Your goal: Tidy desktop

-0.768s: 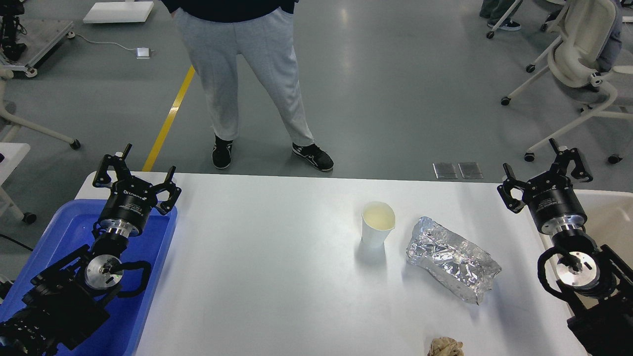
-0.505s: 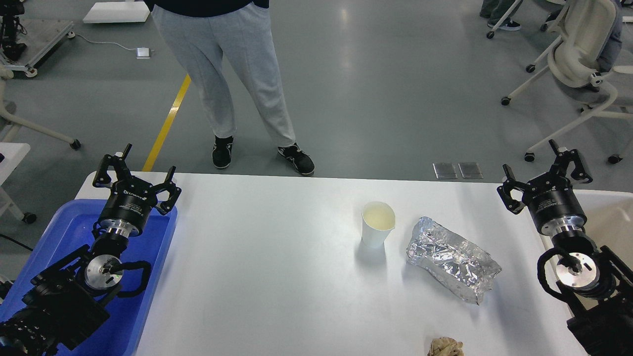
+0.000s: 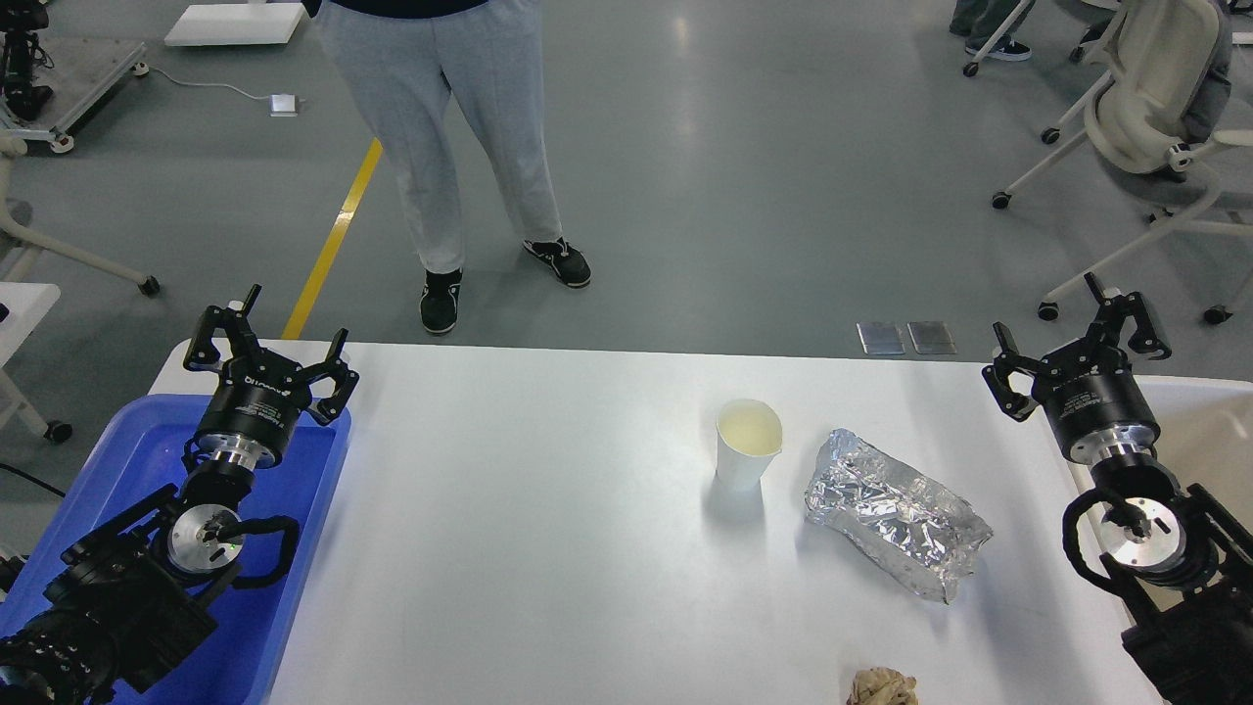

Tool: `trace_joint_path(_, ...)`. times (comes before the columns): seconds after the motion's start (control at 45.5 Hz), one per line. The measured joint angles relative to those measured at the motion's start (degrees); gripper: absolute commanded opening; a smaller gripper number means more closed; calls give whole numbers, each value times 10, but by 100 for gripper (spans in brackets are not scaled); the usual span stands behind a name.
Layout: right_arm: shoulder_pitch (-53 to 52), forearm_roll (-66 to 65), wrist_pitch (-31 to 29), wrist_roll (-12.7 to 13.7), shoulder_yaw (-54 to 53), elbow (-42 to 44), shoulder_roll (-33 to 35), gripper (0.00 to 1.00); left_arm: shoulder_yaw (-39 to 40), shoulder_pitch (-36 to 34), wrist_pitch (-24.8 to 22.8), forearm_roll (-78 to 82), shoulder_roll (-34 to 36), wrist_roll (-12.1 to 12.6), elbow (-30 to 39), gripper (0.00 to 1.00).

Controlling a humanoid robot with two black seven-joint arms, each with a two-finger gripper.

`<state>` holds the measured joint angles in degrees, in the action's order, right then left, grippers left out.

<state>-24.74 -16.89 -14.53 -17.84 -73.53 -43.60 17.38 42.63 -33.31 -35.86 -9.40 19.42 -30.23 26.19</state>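
Note:
The white desktop (image 3: 509,548) fills the lower half of the view. On it stand a white paper cup (image 3: 748,444) with pale liquid, a crumpled silver foil packet (image 3: 896,512) to its right, and a tan crumpled wad (image 3: 883,687) at the front edge. My left gripper (image 3: 269,338) is open and empty above the far end of the blue tray (image 3: 294,587). My right gripper (image 3: 1074,331) is open and empty at the table's far right, above the cream-white bin (image 3: 1209,431).
A person in grey trousers (image 3: 460,147) stands on the floor beyond the table's far edge. White office chairs (image 3: 1145,117) stand at the back right. A yellow floor line (image 3: 338,225) runs at the back left.

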Motion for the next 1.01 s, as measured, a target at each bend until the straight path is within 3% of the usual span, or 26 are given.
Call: trace_joint_path(1.01, 2, 12, 0, -1, 1, 24, -2, 99, 0, -1, -1, 0, 0, 0, 0, 100)
